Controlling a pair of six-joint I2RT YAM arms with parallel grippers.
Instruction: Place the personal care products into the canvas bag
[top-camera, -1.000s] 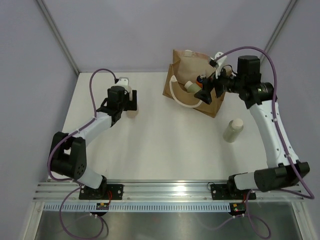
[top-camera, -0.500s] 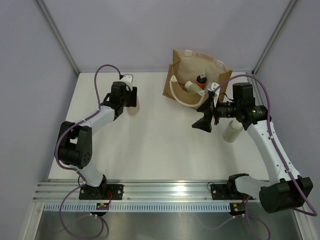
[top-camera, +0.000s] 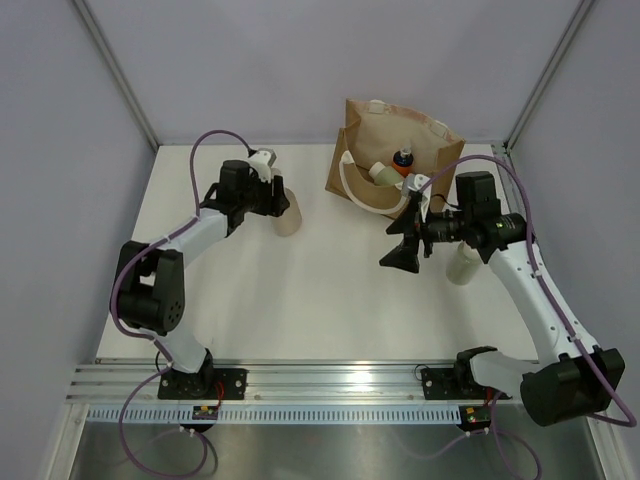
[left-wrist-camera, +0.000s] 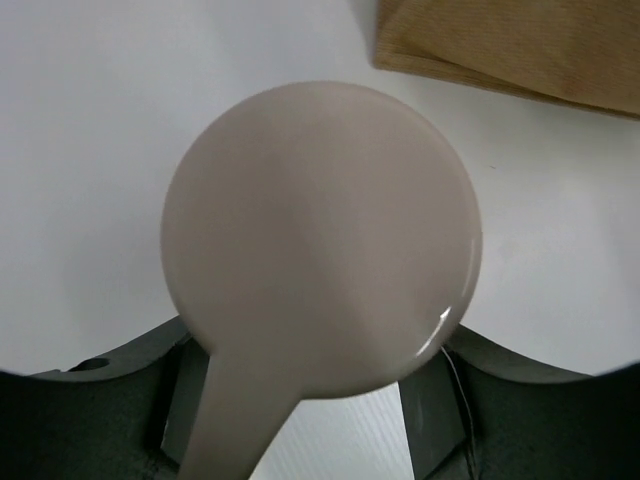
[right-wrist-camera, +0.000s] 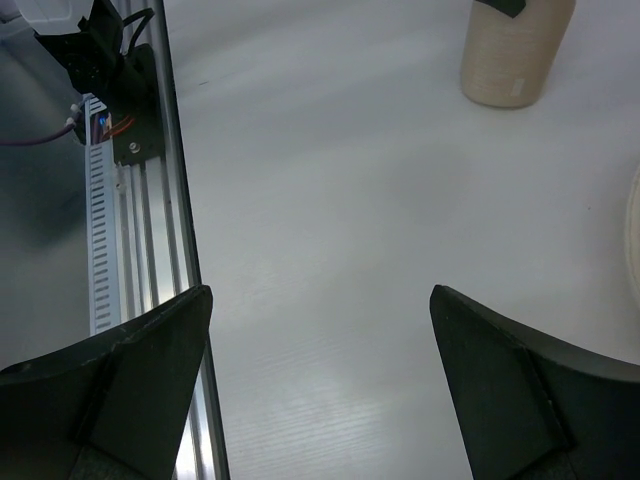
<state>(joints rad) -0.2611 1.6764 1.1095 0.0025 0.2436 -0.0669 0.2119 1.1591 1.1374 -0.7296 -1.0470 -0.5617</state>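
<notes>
1. My left gripper (top-camera: 279, 200) is pinching the beige pump bottle (left-wrist-camera: 320, 240). On the left wrist feed the bottle's round pale face fills the view, with a dark finger hugging it at 7 o'clock and another at 5 o'clock.
2. From overhead, that bottle is upright under the gripper at about 11 o'clock from the middle of the table (top-camera: 330, 310). It is apart from the bag, on the bag's left. I cannot tell whether its base touches the surface.
3. The canvas bag (top-camera: 390, 128) stands at 1 o'clock near the far edge. Its mouth is open and a white rope handle (top-camera: 357, 195) curves along its near-left side.
4. Inside the bag I see a cream-capped bottle (top-camera: 380, 172) lying down. A small orange bottle (top-camera: 402, 160) with a dark top is just beside it at 2 o'clock.
5. My right gripper (right-wrist-camera: 320, 300) is spread wide with nothing between its fingers. It hangs over bare table at 3 o'clock from the middle, just off the bag's near corner.
6. A second pale olive bottle (top-camera: 460, 268) stands on the table at 3 o'clock from that gripper. It is partly under my right forearm, so its cap is partly hidden.
7. On the right wrist feed the beige bottle shows at 1 o'clock, and the aluminium rail (right-wrist-camera: 150, 200) runs along at 10 o'clock.
</notes>
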